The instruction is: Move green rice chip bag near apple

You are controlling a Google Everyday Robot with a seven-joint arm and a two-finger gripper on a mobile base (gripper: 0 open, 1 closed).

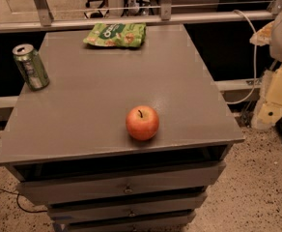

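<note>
The green rice chip bag lies flat at the far edge of the grey table top, a little left of the middle. The red-orange apple stands near the front edge, stem up. The two are far apart, with bare table between them. My gripper is on the pale arm at the right edge of the view. It is beyond the table's right side and higher than the top, and it touches neither the bag nor the apple.
A green-silver drink can stands upright near the table's left edge. The table is a drawer cabinet with drawers at the front. A rail runs behind it. A white cable hangs at the right. The floor is speckled.
</note>
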